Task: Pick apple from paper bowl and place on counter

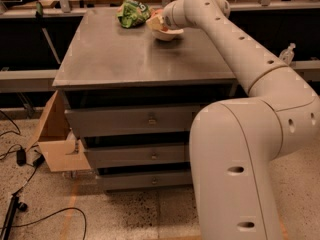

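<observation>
The white paper bowl [170, 34] stands at the far middle of the grey counter [135, 54]. My gripper [156, 21] reaches in from the right and sits right over the bowl's left side, covering most of its inside. A small reddish patch at the gripper's tip looks like the apple [158, 13]; the rest of it is hidden by the gripper. I cannot tell whether the apple is held.
A green snack bag [132, 13] lies just left of the bowl at the counter's far edge. The counter tops a three-drawer cabinet [150, 119]. A cardboard box [55, 139] and cables lie on the floor to the left. A wooden bench runs behind.
</observation>
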`<state>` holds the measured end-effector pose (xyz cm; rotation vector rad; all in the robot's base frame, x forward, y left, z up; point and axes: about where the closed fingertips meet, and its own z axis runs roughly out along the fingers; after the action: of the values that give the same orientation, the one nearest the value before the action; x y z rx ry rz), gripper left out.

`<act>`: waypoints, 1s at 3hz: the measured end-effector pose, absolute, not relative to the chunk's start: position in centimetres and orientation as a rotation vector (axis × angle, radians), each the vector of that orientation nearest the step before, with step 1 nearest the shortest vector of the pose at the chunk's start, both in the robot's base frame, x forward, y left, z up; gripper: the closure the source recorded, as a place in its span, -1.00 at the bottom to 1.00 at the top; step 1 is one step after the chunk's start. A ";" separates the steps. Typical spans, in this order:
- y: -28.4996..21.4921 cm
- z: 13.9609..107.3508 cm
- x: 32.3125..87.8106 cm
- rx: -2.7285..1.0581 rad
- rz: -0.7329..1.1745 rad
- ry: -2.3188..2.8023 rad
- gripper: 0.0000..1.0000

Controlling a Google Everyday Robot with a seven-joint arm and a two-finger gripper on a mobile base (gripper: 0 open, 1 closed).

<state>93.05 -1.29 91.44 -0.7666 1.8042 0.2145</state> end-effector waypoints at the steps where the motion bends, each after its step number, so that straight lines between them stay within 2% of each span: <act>1: -0.9 89.9 92.5 -0.778 0.309 1.831 1.00; 2: 0.2 88.4 91.8 -0.782 0.470 1.864 1.00; 3: 0.5 87.9 91.3 -0.774 0.563 1.890 0.63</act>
<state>91.34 0.54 87.87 -0.7735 1.8895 0.5627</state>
